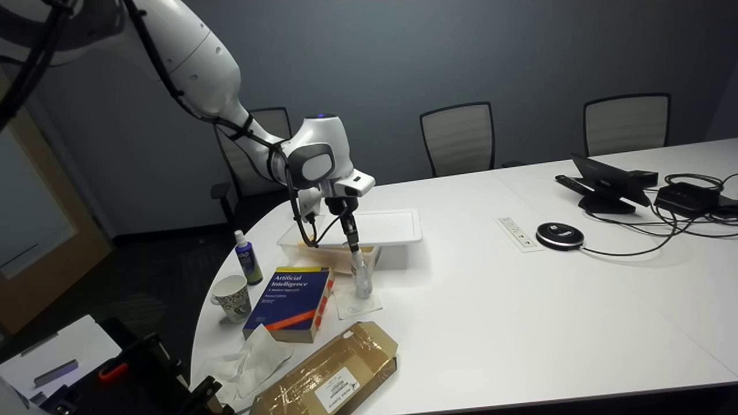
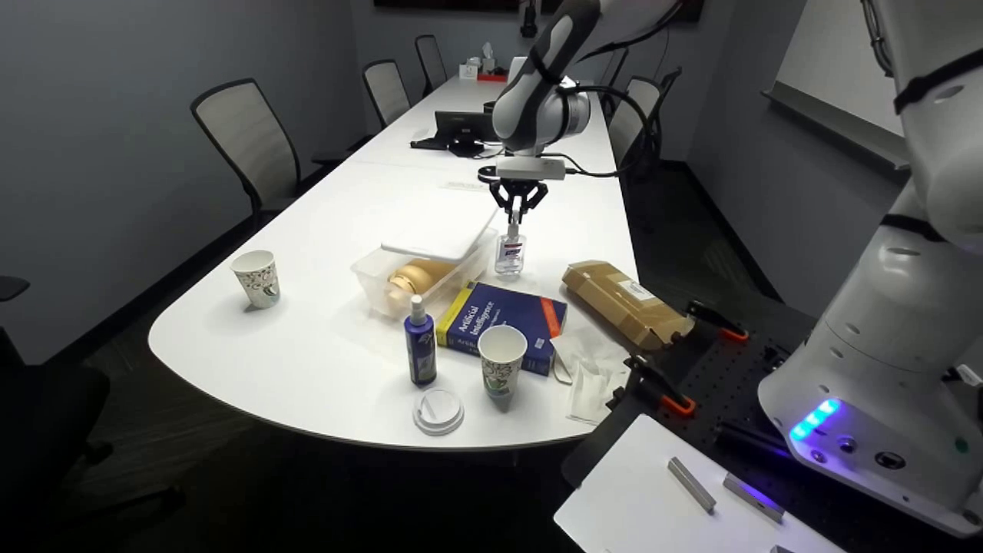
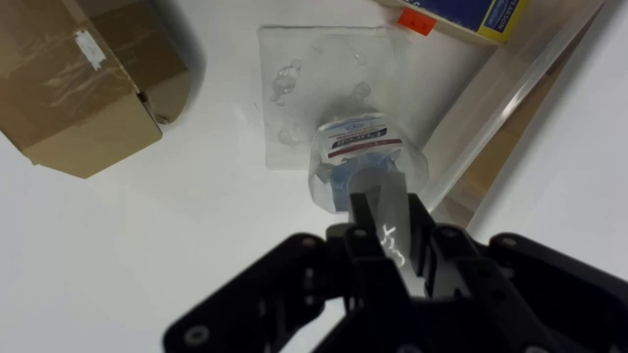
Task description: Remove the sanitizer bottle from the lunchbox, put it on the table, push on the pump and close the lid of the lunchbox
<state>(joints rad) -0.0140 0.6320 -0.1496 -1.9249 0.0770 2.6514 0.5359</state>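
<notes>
The clear sanitizer bottle (image 1: 362, 280) (image 2: 510, 256) (image 3: 360, 142) stands upright beside the lunchbox, over a clear flat square sheet. Whether its base touches the sheet or table (image 1: 519, 317) (image 2: 322, 361) (image 3: 171, 245) is unclear. My gripper (image 1: 352, 239) (image 2: 517, 213) (image 3: 386, 198) points down, its fingers shut on both sides of the bottle's pump (image 3: 392, 223). The lunchbox (image 1: 375, 258) (image 2: 369, 278) (image 3: 500, 110) is translucent and partly open. Its white lid (image 1: 383, 227) (image 2: 438, 234) (image 3: 564, 171) lies askew over part of it. A tan round object (image 2: 411, 276) is inside.
A blue book (image 1: 294, 297) (image 2: 499, 319) lies beside the lunchbox. A cardboard box (image 1: 340, 369) (image 2: 622, 299) (image 3: 83, 83) is near the bottle. A purple-blue spray bottle (image 1: 248, 259) (image 2: 420, 346), paper cups (image 2: 257, 278) (image 2: 501, 361) and a white cup lid (image 2: 438, 409) stand toward the curved end.
</notes>
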